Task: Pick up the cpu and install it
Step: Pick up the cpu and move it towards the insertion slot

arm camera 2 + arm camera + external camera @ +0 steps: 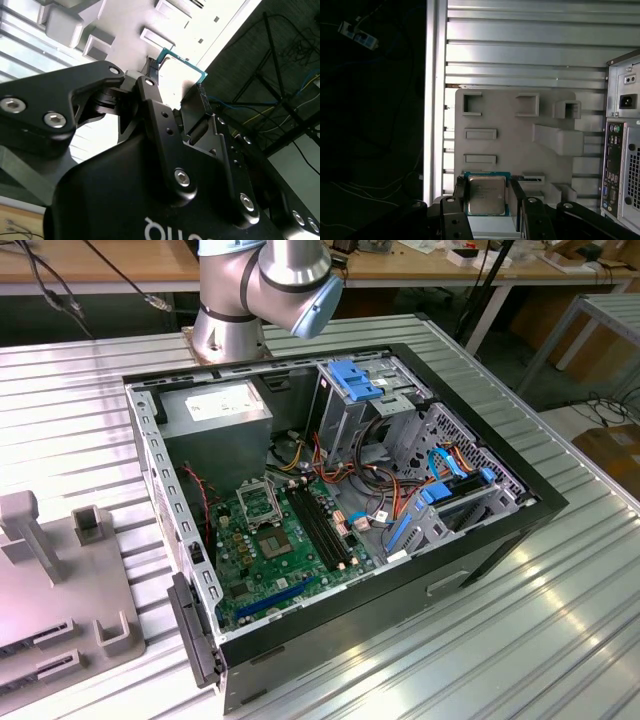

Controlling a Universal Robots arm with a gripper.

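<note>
Overall, ribbed metal table [560, 640] carries an open computer case [480, 560], green motherboard [270, 560] lying flat inside. White label [222, 400] on the power supply, print too small to read. Grey fixture plate [520, 130] beside the case. Gripper [487, 200] fingers clamped on two opposite edges of the cpu [486, 195], over that plate, outside the case. Faint lettering on the cpu lid, unreadable.

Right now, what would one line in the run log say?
claw: shut on cpu | place: at grey tray, beside case | install: not done
</note>
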